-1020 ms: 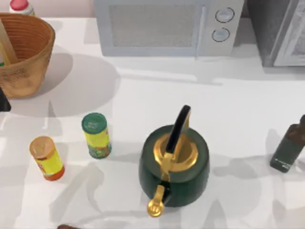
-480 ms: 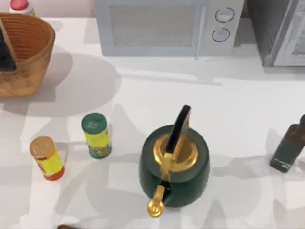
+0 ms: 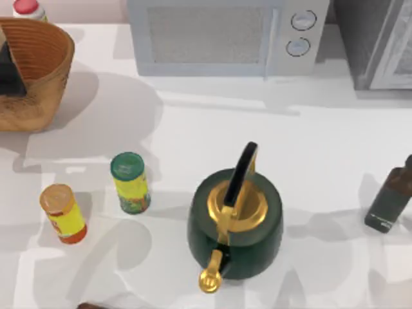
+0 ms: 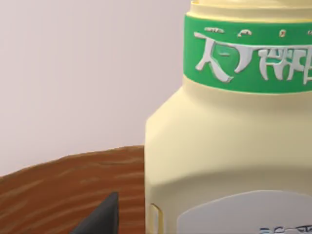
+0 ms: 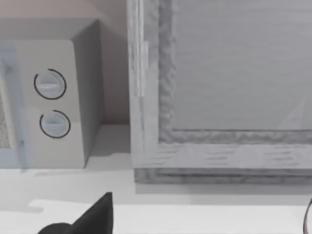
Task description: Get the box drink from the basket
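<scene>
The basket (image 3: 45, 58) stands at the table's back left corner, and its brown inner wall (image 4: 53, 190) is seen in the left wrist view. My left gripper (image 3: 9, 69) is a dark shape reaching down inside the basket at the picture's left edge. In the left wrist view the box drink (image 4: 229, 156) is very close. It is pale yellow with a green band carrying white lettering, and it stands upright against the basket wall. A dark part of the left gripper sits just beside the carton. My right gripper (image 5: 92, 217) hangs parked, facing the microwave and a grey cabinet.
A green kettle (image 3: 235, 219) with a gold lid stands mid-table. A green-lidded yellow cylinder (image 3: 131, 183) and an orange-lidded one (image 3: 62, 214) are front left. A dark bottle (image 3: 389, 196) is at the right, with a microwave (image 3: 225, 35) behind and a red-capped bottle (image 3: 27, 8) behind the basket.
My left arm has moved from the table's left edge up into the basket and now covers the tan strip of carton seen there earlier. Nothing else has moved.
</scene>
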Controlling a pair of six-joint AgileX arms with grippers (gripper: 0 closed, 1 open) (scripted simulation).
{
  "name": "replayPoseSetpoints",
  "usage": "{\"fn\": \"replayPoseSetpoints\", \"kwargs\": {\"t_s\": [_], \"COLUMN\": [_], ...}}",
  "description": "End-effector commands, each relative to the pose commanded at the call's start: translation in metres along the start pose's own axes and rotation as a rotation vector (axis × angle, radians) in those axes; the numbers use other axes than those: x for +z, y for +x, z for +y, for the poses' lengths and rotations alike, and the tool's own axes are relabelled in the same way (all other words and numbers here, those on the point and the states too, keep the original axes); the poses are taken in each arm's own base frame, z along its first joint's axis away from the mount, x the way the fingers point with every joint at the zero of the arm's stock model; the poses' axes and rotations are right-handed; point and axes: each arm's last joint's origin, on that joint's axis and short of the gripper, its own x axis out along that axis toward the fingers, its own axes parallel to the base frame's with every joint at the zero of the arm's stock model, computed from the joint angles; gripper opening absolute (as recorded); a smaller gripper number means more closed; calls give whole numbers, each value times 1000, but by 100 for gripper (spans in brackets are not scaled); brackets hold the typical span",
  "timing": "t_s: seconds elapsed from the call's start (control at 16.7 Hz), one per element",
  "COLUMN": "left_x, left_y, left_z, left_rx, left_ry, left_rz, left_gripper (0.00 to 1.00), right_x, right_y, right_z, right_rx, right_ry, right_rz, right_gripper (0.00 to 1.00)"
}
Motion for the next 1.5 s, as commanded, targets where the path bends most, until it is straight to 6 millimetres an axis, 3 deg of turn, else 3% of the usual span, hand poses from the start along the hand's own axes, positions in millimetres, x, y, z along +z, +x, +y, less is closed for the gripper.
{"fn": "replayPoseSetpoints", "kwargs": {"t_s": [0.48,1.02,1.32,1.5], "left_x": [2,-1,-1,-1], "left_y": [2,48,51,51], "left_z": [-1,0,0,0], "left_rx": [-1,0,0,0], "left_ry": [4,0,0,0], "left_rz": [-9,0,0,0], "left_gripper": [100,100,100,77], "right_x": [0,0,0,0], "right_y": [0,0,0,0], "right_z": [0,0,0,0], "right_rx": [0,0,0,0], "right_ry": [0,0,0,0], "right_rz": [0,0,0,0], "right_gripper": [100,100,100,100]}}
